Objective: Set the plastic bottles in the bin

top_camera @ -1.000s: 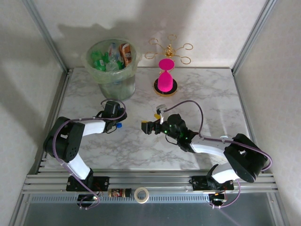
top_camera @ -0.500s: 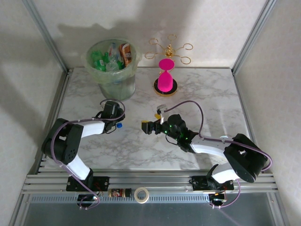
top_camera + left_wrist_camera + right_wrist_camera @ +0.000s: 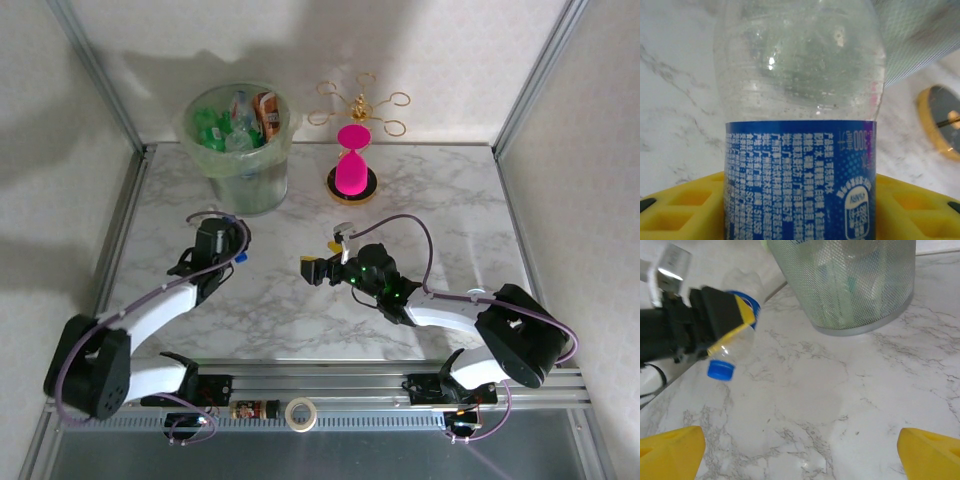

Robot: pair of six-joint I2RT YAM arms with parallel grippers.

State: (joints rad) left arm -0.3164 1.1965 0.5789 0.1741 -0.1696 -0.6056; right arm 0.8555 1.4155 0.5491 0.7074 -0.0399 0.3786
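We see the left tool point(image 3: 234, 255) clamped narrowly on 1 clear bottle point(image 3: 800, 90) with a blue label, its yellow pads point(image 3: 675, 210) pressing both sides of the label. From the right wrist view, the bottle hangs tilted with its blue cap point(image 3: 721, 371) lowest, held up clear of the marble desk point(image 3: 420, 200). The bin point(image 3: 250, 185) stands at the desk's 11 o'clock, at 12 o'clock from the held bottle, with other bottles point(image 3: 235, 115) inside. The right tool point(image 3: 312, 270), at 3 o'clock from the left tool, gapes wide and holds nothing.
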